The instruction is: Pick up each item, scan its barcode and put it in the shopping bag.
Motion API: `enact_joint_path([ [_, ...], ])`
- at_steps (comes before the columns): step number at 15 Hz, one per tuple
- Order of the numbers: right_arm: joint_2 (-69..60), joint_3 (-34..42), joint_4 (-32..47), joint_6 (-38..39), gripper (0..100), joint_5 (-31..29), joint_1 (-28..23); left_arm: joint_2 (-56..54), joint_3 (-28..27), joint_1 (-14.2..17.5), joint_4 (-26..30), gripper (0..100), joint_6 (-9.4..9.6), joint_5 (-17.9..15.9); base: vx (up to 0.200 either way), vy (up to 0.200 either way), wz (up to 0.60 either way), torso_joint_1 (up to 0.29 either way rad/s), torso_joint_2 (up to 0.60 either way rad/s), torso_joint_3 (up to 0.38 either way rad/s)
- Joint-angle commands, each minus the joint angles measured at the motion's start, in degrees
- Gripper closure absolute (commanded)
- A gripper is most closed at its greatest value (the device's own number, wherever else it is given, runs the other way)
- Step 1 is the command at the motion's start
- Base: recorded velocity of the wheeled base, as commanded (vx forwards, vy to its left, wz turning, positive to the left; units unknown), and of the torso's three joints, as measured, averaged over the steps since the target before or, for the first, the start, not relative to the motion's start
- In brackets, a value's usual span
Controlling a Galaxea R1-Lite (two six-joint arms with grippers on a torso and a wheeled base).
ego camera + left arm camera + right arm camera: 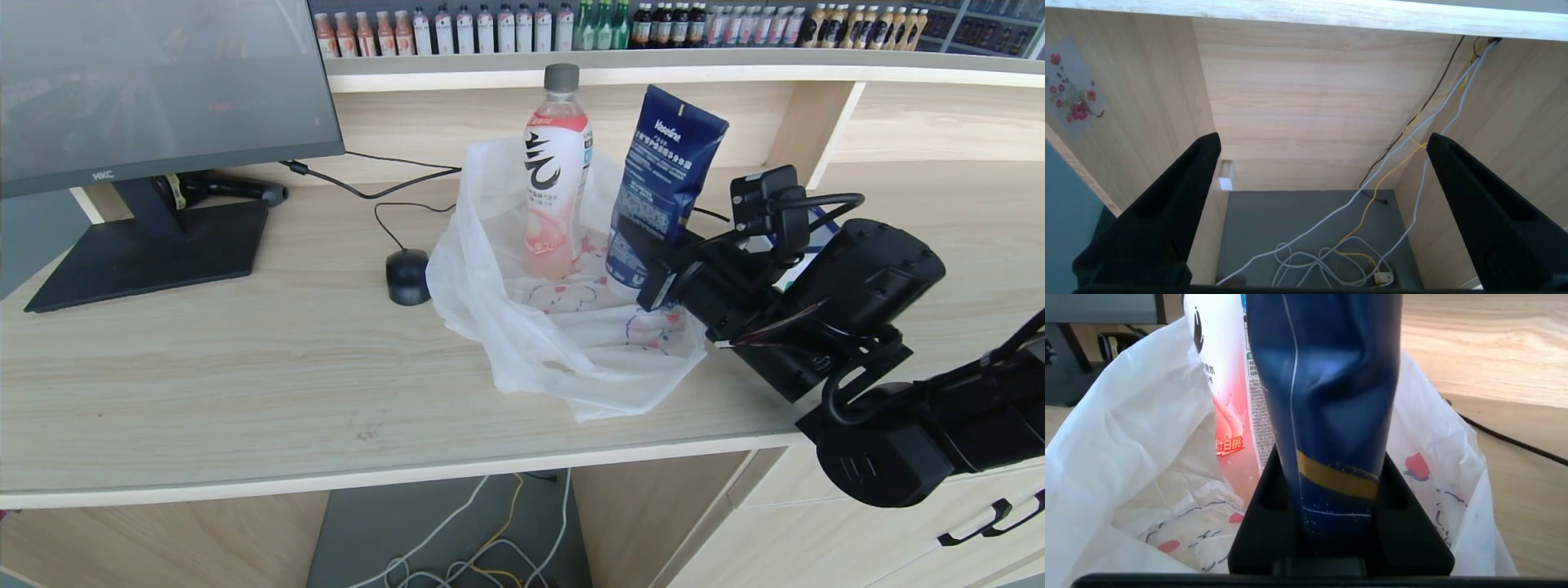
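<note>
The right gripper (651,265) clamps the lower end of the pouch (668,171), nearly upright over the open bag (522,335) mid-counter (245,367), beside the bottle (557,175) standing inside; the left gripper (1323,212) hangs below the counter, jaws spread.

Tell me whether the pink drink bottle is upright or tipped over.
Upright: the pink bottle stands inside the shopping bag, grey cap on top.

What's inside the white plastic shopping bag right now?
A pink drink bottle with a grey cap stands upright inside the white plastic shopping bag. The right hand holds a dark blue pouch at the bag's opening. The bag's folds hide its near corners.
</note>
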Motion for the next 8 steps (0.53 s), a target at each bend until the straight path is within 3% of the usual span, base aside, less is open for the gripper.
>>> enact_joint_path([
  [1,0.36,-0.01,0.14,-0.02,100,0.04,-0.07,0.0,0.0,0.0,0.0,0,-0.02,0.01,0.0,0.0,0.0,0.0,0.0,0.0],
  [8,0.45,0.6,0.06,0.51,100,0.04,-0.07,0.0,0.0,0.0,0.0,0,-0.02,0.01,0.0,0.0,0.0,0.0,0.0,0.0],
])
